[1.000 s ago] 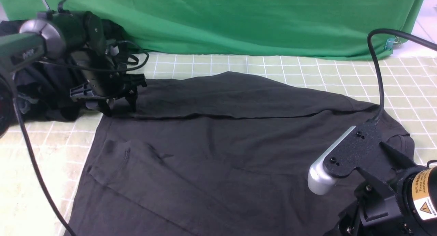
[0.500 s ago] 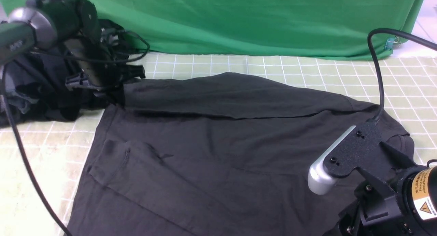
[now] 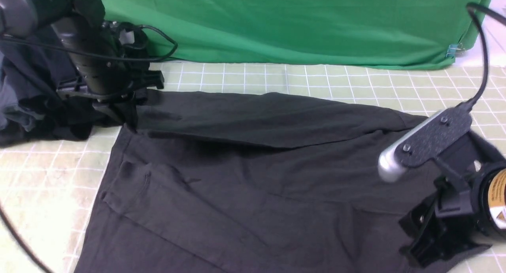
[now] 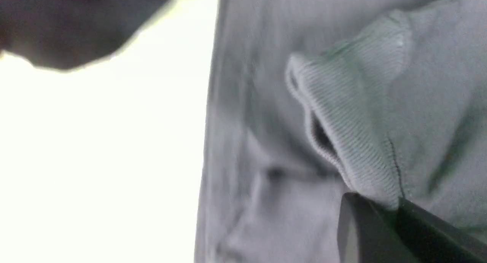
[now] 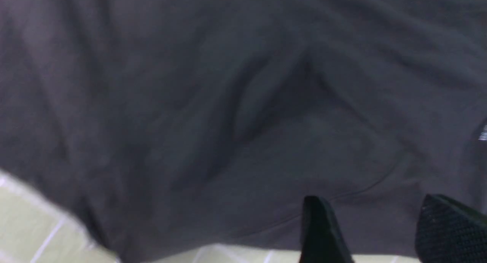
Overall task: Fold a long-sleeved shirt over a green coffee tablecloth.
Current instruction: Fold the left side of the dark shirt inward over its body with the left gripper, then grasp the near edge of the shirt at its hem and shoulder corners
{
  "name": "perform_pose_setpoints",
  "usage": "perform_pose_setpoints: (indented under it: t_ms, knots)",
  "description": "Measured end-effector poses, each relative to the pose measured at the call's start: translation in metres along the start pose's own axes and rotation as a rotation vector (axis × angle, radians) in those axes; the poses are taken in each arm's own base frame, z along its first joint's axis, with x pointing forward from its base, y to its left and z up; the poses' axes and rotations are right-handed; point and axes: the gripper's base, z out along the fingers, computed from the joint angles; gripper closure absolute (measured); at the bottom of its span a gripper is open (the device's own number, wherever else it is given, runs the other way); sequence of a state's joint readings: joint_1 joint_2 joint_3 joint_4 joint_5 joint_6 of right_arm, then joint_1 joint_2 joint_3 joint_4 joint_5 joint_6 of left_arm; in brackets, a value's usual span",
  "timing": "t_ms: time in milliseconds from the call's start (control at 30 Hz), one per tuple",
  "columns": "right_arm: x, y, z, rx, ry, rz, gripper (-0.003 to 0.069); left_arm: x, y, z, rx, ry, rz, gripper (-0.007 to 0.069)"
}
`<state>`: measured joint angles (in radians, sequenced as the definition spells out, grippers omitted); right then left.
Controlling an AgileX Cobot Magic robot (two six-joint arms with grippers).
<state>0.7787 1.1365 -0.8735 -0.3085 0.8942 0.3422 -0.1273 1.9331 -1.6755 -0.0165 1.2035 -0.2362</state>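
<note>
Since the earlier frame the left gripper (image 3: 125, 114) has closed on a sleeve end and drawn up and toward the camera, pulling the far fold of the long-sleeved shirt (image 3: 253, 178) taut. The right gripper (image 3: 429, 241) has swung up and to the right. Nearest the camera, at lower right, the right gripper hangs over the shirt's right edge. In the right wrist view its fingers (image 5: 321, 228) stand clearly apart, with dark fabric and a strip of checked cloth seen past them. Nothing is seen pinched between them, and whether they touch the fabric cannot be told. The shirt lies spread across the middle of the green coffee tablecloth (image 3: 355, 83), one sleeve folded over its near left part and another lying along its far edge. At the far left corner of the shirt, the left gripper's fingertips are pressed together on the ribbed cuff (image 4: 354, 114). Behind that gripper lies a heap of dark garments (image 3: 35, 103). Farthest back hangs a plain green backdrop (image 3: 276, 24).
</note>
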Motion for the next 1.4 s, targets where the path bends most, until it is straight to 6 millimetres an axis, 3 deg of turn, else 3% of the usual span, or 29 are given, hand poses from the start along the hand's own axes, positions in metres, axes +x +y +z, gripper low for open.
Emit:
perform_pose_setpoints:
  t_ms: [67,233,433,767,867,1033,1067,1100,1167,1400]
  knots:
    - [-0.004,-0.011,-0.001,0.026,-0.013,0.039,0.0319,0.022,0.001,0.0,-0.019,0.047,-0.007,0.0599]
    - [-0.007,-0.026,-0.001,0.061,-0.022,0.068,0.0319,0.054,0.012,0.004,-0.068,0.107,-0.039,0.0599]
    - [-0.009,-0.028,0.0,0.063,-0.044,0.061,0.0319,0.086,0.021,0.009,-0.079,0.108,-0.075,0.0599]
    - [-0.012,-0.028,-0.001,0.057,-0.072,0.061,0.0319,0.102,0.022,0.027,-0.048,0.134,-0.104,0.0568]
    - [-0.012,-0.028,-0.001,0.057,-0.072,0.061,0.0319,0.102,0.022,0.027,-0.048,0.136,-0.09,0.0497]
    - [-0.012,-0.028,-0.001,0.057,-0.072,0.061,0.0319,0.112,0.025,0.025,-0.084,0.241,-0.065,0.0264]
    - [-0.012,-0.028,-0.001,0.057,-0.072,0.061,0.0319,0.114,0.026,0.026,-0.088,0.252,-0.065,0.0255]
    - [-0.012,-0.028,-0.001,0.057,-0.072,0.061,0.0319,0.121,0.028,0.026,-0.104,0.278,-0.056,0.0182]
    - [-0.012,-0.028,-0.001,0.057,-0.072,0.061,0.0319,0.133,0.032,0.027,-0.116,0.308,-0.053,0.0125]
    - [-0.012,-0.028,-0.001,0.057,-0.072,0.061,0.0319,0.192,0.044,0.04,-0.093,0.347,-0.076,0.0061]
